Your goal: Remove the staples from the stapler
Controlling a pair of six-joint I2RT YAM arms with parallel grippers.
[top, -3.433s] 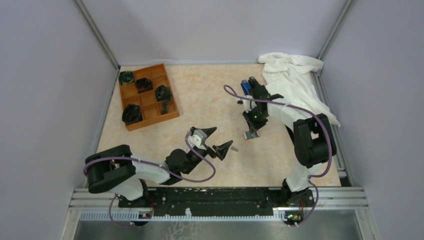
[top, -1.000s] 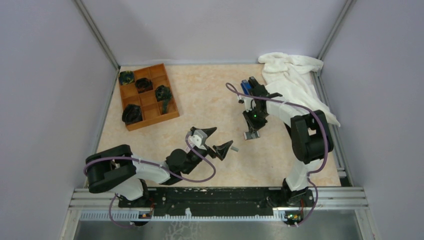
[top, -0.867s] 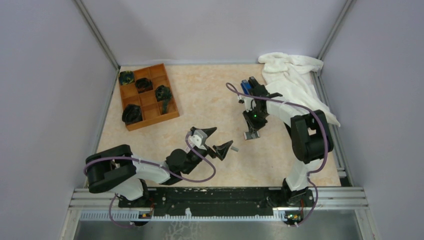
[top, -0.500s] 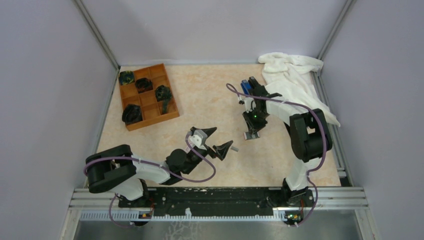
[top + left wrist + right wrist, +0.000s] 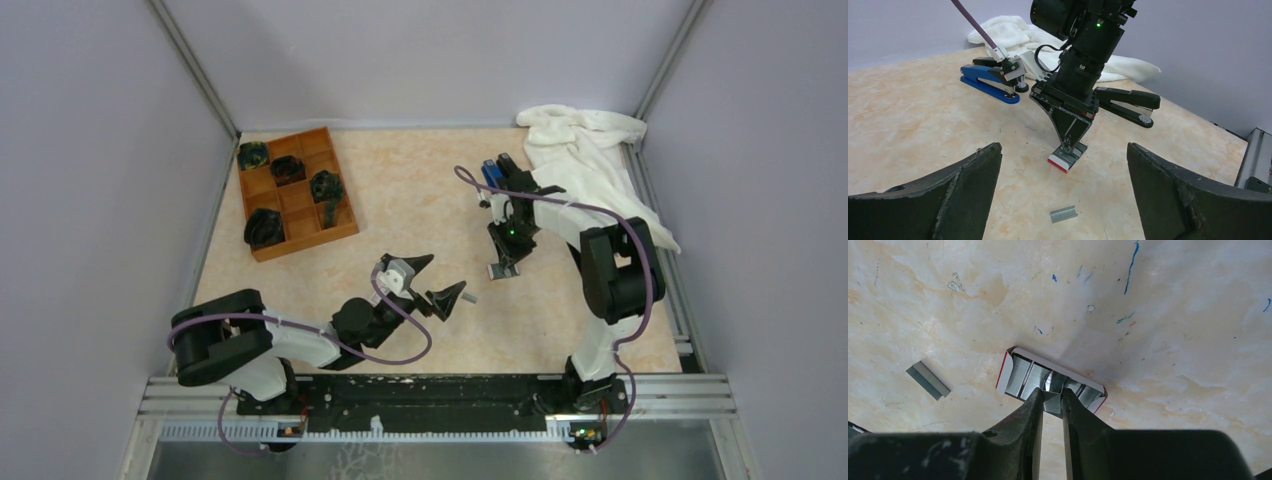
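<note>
1. My left end effector hovers well above the tabletop, fingers spread wide apart and empty.
2. Its camera looks straight at the staples. They are one short grey strip lying flat and loose on the tabletop, between the two spread fingers in that view and touching neither.
3. Just beyond the strip sits the box, small and white with a red edge, open on top.
4. My right end effector points straight down into that box, its tips among the grey strips packed inside.
5. Its fingers stand close together with a narrow gap, and a grey piece sits in that gap. I cannot tell whether it is clamped or only lies between them.
6. From the right wrist, the staples lie off to one side of the box, near it but apart.
7. The stapler, black, lies shut and flat just behind the right arm, close to the towel and apart from both end effectors.
8. On the arm's other side lies a blue stapler, with a second black stapler just behind it. The two black ones look alike.
9. The towel is bunched in the far right corner. An orange tray at the far left holds dark things in several compartments.
</note>
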